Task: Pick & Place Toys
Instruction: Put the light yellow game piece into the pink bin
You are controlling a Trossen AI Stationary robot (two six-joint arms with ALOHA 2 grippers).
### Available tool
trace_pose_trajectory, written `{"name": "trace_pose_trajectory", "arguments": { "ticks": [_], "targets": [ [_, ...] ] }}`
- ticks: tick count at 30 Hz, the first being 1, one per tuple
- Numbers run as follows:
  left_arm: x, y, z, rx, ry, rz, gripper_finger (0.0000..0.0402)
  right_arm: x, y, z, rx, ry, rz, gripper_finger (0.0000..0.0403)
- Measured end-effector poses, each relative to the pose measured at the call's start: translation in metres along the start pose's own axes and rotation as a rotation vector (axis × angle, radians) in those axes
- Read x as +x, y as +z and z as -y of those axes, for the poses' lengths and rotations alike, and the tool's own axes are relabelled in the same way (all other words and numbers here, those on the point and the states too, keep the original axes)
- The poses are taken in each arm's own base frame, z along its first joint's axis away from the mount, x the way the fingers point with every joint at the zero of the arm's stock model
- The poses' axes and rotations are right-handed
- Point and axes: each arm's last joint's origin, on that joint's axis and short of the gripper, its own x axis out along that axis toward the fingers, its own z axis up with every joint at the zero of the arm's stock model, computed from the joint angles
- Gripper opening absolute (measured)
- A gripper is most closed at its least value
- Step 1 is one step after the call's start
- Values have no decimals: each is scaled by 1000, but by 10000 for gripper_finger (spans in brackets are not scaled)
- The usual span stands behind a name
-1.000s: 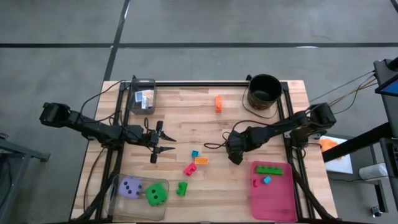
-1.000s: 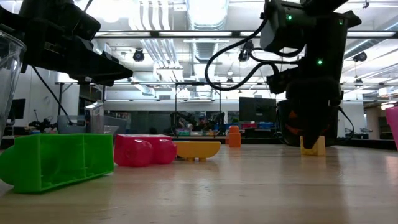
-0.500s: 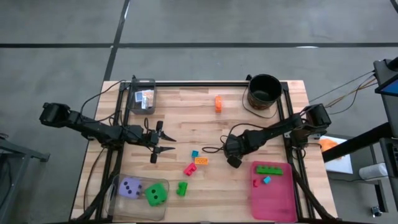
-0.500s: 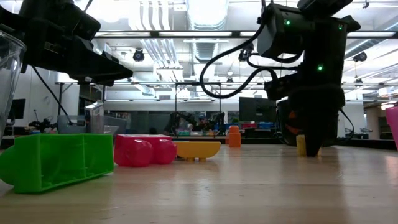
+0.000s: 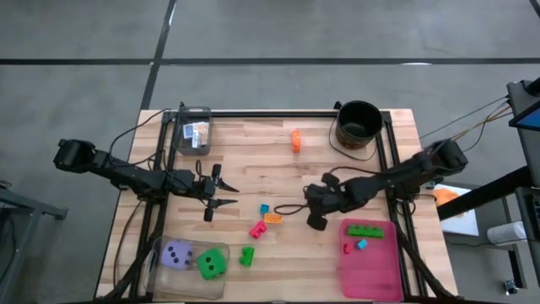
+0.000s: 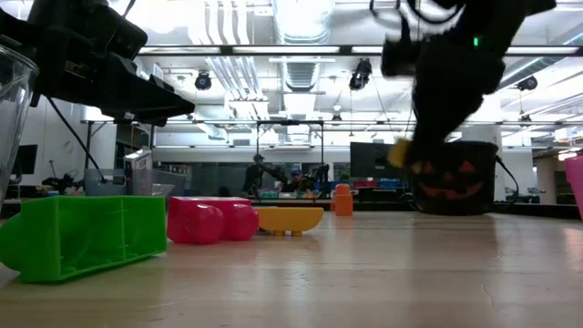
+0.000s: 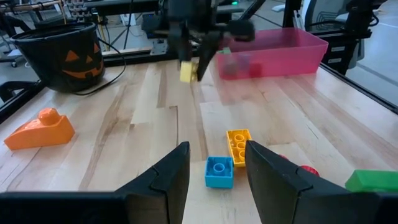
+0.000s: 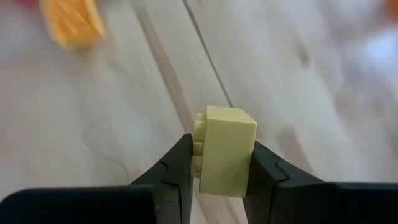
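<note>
1. Pale wood-plank counter, grey concrete floor around it.
2. Right pincer clamps a yellow brick above the counter's middle.
3. Left pincer, part-open and empty, hovers at the left.

The bucket stood at the table's far right corner, the tray at its near right corner with three bricks in it. A clear bin sat at the far left, another at the near left holding two dice. Several small bricks lay near the middle, between the two grippers, and one brick lay left of the bucket
</note>
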Motion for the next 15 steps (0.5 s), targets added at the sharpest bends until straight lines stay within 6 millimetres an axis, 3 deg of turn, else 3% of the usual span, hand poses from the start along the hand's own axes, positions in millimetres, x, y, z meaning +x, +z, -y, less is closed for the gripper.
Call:
{"name": "trace_pose_trajectory", "arguments": {
  "ticks": [5, 9, 15],
  "targets": [
    [0, 0, 0, 0, 0, 0, 158, -13, 0, -21, -104, 86, 218, 88],
    [0, 0, 0, 0, 0, 0, 157, -10, -6, -40, -189, 212, 464, 88],
    [0, 0, 0, 0, 1, 0, 157, 2, -38, -48, -261, 404, 800, 88]
  ]
}}
